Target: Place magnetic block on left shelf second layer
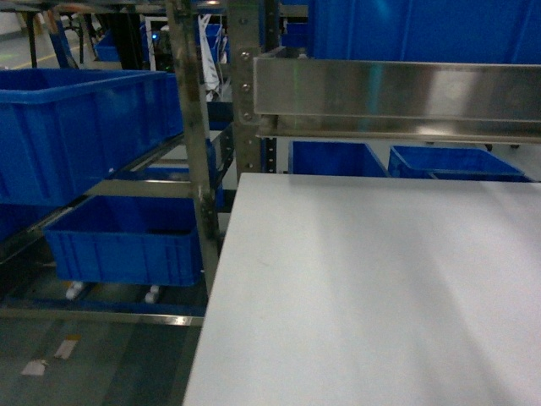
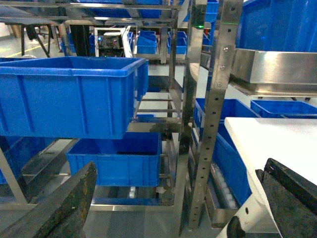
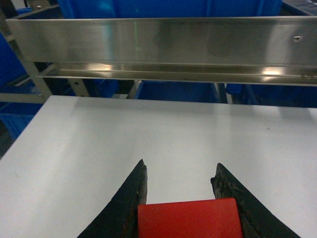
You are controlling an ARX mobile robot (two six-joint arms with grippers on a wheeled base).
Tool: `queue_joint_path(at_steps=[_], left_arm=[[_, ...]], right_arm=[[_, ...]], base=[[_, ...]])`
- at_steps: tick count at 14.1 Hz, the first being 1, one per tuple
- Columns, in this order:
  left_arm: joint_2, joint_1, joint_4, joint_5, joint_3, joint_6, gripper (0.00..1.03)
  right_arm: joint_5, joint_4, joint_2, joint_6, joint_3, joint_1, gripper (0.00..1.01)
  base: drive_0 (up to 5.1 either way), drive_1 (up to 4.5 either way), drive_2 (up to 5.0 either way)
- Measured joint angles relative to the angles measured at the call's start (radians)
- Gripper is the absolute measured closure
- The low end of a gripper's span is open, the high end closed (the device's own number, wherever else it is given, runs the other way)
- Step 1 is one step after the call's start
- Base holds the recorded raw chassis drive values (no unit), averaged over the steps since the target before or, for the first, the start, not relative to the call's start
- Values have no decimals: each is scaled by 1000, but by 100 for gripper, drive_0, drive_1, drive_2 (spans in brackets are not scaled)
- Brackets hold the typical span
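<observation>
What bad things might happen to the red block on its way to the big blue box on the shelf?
1. The right gripper holds the red block only by its sides, so a bump might knock it loose onto the white table.
2. Steel uprights stand between table and big blue crate; the arm might clip one crossing over.
3. The block is out of the head view, making aiming harder.

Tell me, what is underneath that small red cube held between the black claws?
Under the small red cube, gripped by the right gripper, lies the flat white tabletop. The cube's underside is cut off by the picture's edge, so whether it touches the tabletop cannot be seen.
</observation>
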Motion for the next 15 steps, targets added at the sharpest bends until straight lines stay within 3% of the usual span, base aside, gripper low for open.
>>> queue_joint_path(at_steps=[15], left_arm=[[0, 0, 1, 0, 0, 0, 5]], right_arm=[[-3, 1, 0, 0, 0, 0, 67]], base=[[-499, 246, 246]])
